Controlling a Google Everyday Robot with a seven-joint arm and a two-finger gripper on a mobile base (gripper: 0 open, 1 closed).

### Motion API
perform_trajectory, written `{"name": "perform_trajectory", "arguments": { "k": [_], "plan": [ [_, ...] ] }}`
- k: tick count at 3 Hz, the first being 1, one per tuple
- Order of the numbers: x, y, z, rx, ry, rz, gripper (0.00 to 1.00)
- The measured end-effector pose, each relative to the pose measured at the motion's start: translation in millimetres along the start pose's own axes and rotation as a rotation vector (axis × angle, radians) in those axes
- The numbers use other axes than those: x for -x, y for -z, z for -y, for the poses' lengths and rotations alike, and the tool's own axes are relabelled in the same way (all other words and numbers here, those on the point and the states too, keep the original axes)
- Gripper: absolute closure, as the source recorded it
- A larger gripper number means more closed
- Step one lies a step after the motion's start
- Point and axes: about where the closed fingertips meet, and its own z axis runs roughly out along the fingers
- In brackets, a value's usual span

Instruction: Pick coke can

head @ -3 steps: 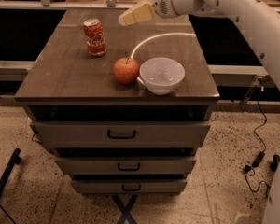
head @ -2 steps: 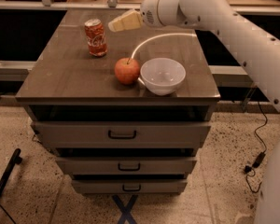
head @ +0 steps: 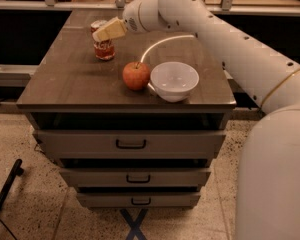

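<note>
The coke can (head: 104,48), red with white lettering and a silver top, stands upright on the dark wooden cabinet top (head: 75,79) at the back left. My gripper (head: 101,34), with cream-coloured fingers, reaches in from the right on the white arm (head: 205,24) and sits in front of the can's upper part, covering some of it. A round red apple (head: 136,75) lies in front and to the right of the can.
A white bowl (head: 174,80) stands right of the apple, touching it, near the front edge. A white curved cable (head: 162,43) lies behind the bowl. The cabinet has three drawers (head: 131,144) below. Shelving runs along the back.
The arm has swung left across the cabinet top, bringing the gripper from right of the can to in front of its upper part. The can, apple and bowl have not moved.
</note>
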Motion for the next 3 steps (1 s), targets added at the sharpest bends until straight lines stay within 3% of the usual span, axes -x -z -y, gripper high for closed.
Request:
{"name": "perform_trajectory", "arguments": {
  "k": [1, 2, 3],
  "plan": [
    [4, -20, -23, 0.075, 0.025, -0.018, 0.0],
    [1, -36, -47, 0.157, 0.047, -0.043, 0.16],
    [-5, -45, -61, 0.212, 0.052, -0.074, 0.4]
  ]
}}
